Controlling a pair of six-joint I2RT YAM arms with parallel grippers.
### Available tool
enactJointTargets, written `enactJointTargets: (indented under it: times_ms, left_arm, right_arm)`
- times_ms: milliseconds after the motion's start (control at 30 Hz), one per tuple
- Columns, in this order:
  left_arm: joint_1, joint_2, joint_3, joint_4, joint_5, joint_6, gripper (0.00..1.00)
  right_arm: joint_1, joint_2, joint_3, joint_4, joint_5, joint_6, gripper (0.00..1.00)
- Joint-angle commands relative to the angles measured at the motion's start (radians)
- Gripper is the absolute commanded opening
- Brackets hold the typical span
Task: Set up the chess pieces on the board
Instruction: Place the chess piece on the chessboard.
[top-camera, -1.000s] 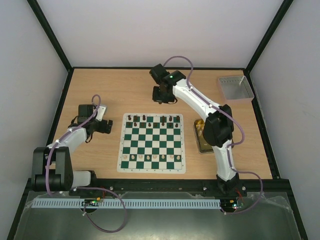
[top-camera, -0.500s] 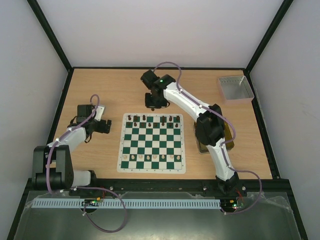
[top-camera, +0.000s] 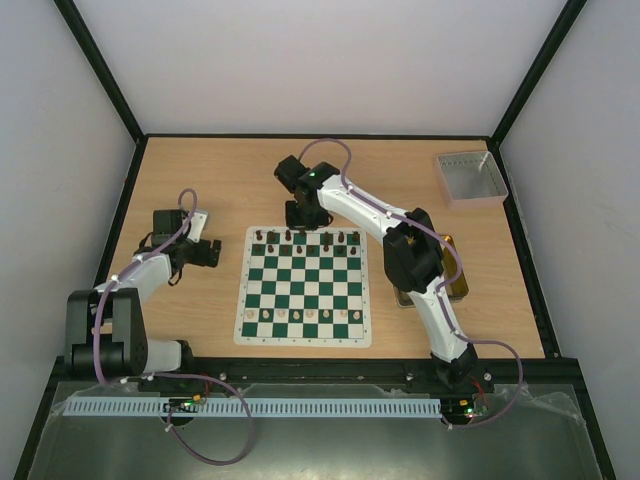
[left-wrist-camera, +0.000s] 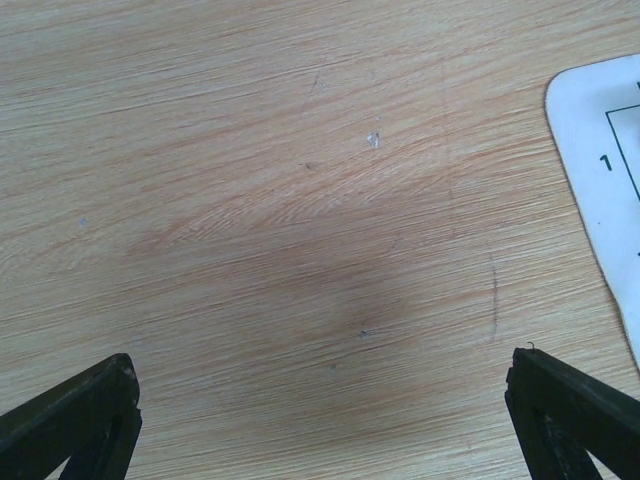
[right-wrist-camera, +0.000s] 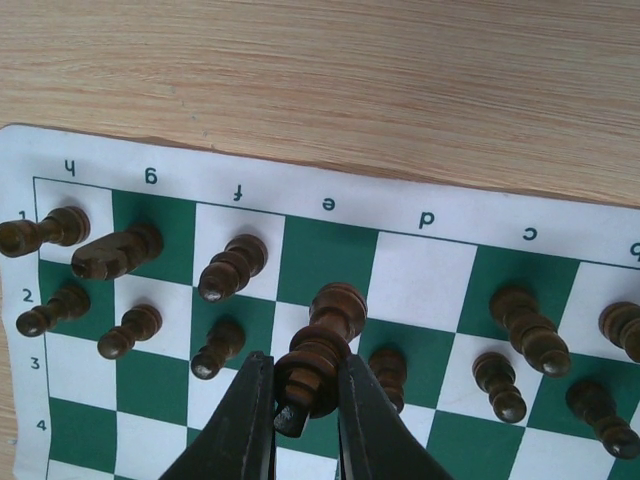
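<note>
The board (top-camera: 304, 343) is a green and white checked mat in the middle of the table. Dark chess pieces (top-camera: 305, 238) stand on its far rows and cream pieces (top-camera: 300, 315) on a near row. My right gripper (top-camera: 300, 215) hangs over the far edge, shut on a dark chess piece (right-wrist-camera: 325, 345) held tilted above the e column, between the other dark pieces. In the right wrist view the gripper (right-wrist-camera: 305, 370) shows both fingers tight on that piece. My left gripper (top-camera: 212, 252) is open and empty over bare wood left of the board (left-wrist-camera: 600, 130).
A gold tin (top-camera: 455, 280) lies right of the board, partly hidden by the right arm. A grey tray (top-camera: 470, 178) stands at the back right corner. Black frame posts edge the table.
My right arm has swung left and toward the board's far row, carrying the dark piece. The left arm has not moved.
</note>
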Motion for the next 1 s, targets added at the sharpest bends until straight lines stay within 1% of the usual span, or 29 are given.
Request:
enactJointTargets:
  times_ms: [0,267,400,967]
  left_arm:
    - [0.009,0.013,0.030,0.003,0.010,-0.002,0.99]
    - [0.009,0.020,0.029,0.004,0.015,0.000,1.00]
    - [0.009,0.024,0.031,0.004,0.019,0.002,1.00]
    - [0.009,0.027,0.030,-0.001,0.032,0.006,0.99]
  right_arm:
    - [0.002,0.000,-0.025,0.028,-0.002,0.002,0.02]
    - [0.002,0.004,-0.060,0.073,-0.018,0.002,0.02]
    - [0.002,0.006,-0.072,0.094,-0.020,0.030,0.02]
    - [0.002,0.037,-0.071,0.115,-0.028,0.032,0.02]
